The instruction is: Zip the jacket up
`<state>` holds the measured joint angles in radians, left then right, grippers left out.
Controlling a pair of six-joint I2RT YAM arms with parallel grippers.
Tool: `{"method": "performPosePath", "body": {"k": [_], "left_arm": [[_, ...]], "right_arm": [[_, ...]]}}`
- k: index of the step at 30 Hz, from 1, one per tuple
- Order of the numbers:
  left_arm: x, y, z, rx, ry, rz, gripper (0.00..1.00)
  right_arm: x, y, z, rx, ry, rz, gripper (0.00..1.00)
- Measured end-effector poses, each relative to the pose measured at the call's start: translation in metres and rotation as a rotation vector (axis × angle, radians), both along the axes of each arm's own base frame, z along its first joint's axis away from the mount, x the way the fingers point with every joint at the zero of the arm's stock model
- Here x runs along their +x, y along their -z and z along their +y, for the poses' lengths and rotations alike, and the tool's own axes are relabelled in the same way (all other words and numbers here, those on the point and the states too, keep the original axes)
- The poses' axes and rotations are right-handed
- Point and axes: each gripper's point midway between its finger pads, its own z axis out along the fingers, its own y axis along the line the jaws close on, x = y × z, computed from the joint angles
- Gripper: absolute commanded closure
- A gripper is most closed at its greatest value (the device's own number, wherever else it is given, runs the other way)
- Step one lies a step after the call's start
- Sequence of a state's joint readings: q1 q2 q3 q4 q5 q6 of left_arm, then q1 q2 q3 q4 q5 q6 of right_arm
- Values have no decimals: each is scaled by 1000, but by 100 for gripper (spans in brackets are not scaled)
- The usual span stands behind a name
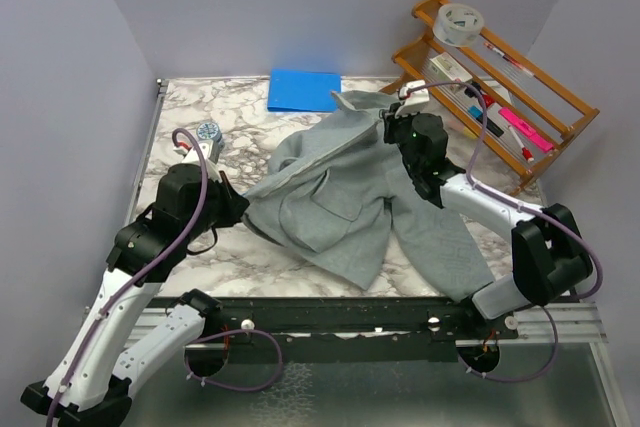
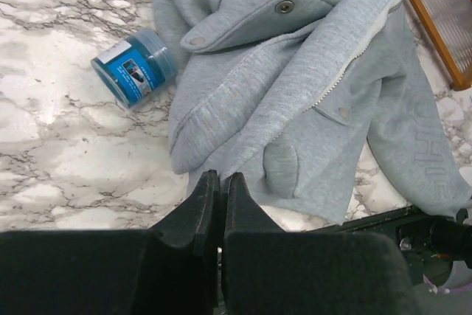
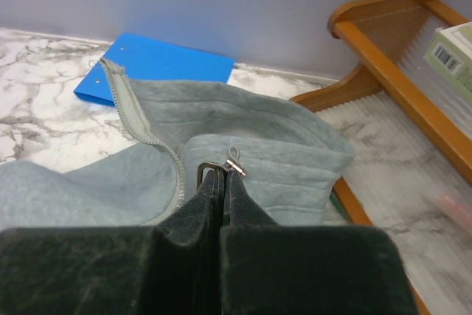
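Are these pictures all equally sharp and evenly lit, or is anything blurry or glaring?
Top view: soft, even light, faint shadow under the jacket. Left wrist view: jacket sharp, marble table washed out pale at left. Right wrist view: the dark right gripper up close looks soft, and the wooden rack goes blurry at lower right.

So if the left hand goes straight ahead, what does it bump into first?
Probably the jacket: the shut left hand already grips its near edge. Depth is unclear.
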<state>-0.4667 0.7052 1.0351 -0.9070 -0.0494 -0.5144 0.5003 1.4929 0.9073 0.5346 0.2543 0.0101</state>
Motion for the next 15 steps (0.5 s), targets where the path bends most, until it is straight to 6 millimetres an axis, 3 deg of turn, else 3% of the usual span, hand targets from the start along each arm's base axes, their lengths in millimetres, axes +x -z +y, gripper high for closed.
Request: {"method": "performPosePath", "body": {"k": [15], "left_arm": [[0,-23,19,35,-79,-43,100]], "right_arm": [[59,-9,-42,-96,43,-5,100]]}}
